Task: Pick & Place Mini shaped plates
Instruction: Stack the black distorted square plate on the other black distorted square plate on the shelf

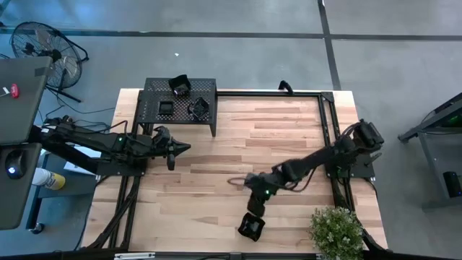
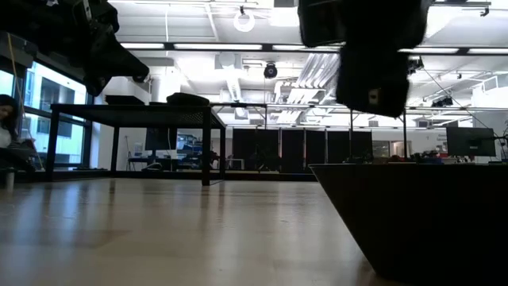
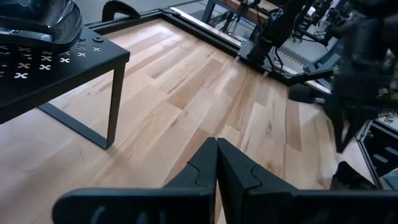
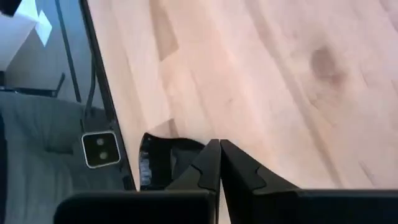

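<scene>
Wooden table (image 1: 216,180), rack (image 1: 151,108) holding three plates (image 1: 179,84) (black) — another (image 1: 252,227) beside right gripper (image 1: 255,211)

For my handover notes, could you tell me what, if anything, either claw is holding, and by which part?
The right claw is shut on nothing, above a black mini plate at the table's near edge. The left claw is shut on nothing, near the rack.

Overhead view: straight down on the whole pale wooden plank table (image 1: 216,180) and the black perforated metal rack (image 1: 180,101) at its far edge. Low view: at tabletop height, level across the table toward the rack (image 2: 135,111) and room beyond. Left wrist view: close, obliquely down, sharing the rack's corner (image 3: 74,62). Right wrist view: very near the tabletop (image 4: 261,74), at its edge.
</scene>
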